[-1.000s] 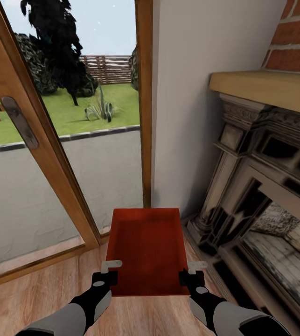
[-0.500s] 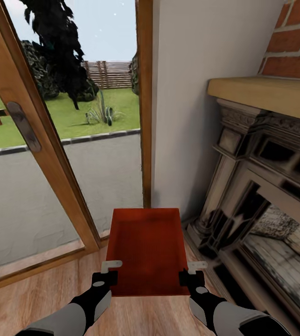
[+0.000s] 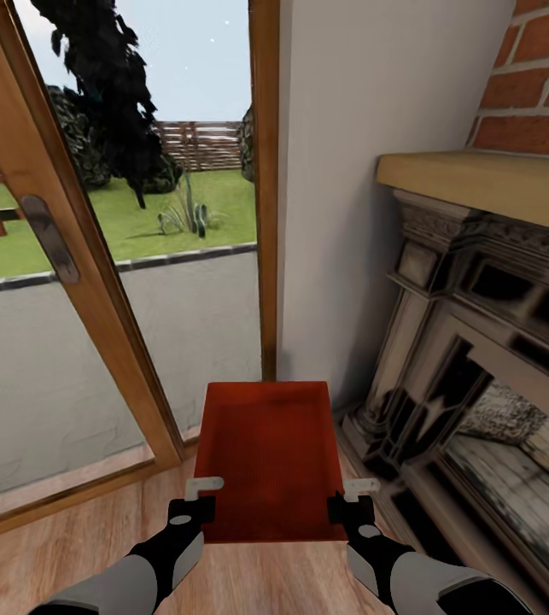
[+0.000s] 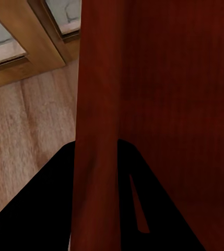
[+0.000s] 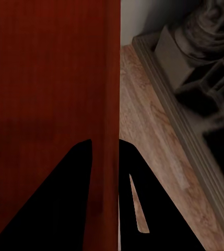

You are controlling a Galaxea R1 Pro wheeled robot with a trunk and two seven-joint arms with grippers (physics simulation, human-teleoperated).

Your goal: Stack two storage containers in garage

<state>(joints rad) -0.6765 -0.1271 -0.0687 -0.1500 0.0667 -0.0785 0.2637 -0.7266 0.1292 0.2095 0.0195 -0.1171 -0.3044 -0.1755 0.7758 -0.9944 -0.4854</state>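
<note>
From the head camera, you are holding one storage container [image 3: 267, 461] out in front of the trunk, low and dead centre, toward 12 o'clock from the robot. The left gripper [image 3: 195, 500] is pinching the container's wall at its 7 o'clock corner, and the right gripper [image 3: 353, 500] is doing the same at 5 o'clock; gripping both near corners is keeping the open box level and square to you for carrying. You are facing the glass door [image 3: 137, 282] at 11 o'clock and the fireplace [image 3: 479, 342] at 2 o'clock, over the wood floor [image 3: 69, 547], so you are in the living room with the garage trip not yet made.

In the left wrist view, the container's thin wall [image 4: 96, 130] is running straight between the two dark fingers [image 4: 44, 209], one on each side of it, closed down onto it.

In the right wrist view, the wall [image 5: 109, 130] is likewise sitting between the fingers [image 5: 54, 204], which are clamped on it, with the fireplace base [image 5: 195, 78] just beside the container. I judge you will need to turn away carefully, since that stone base is close on the right.
</note>
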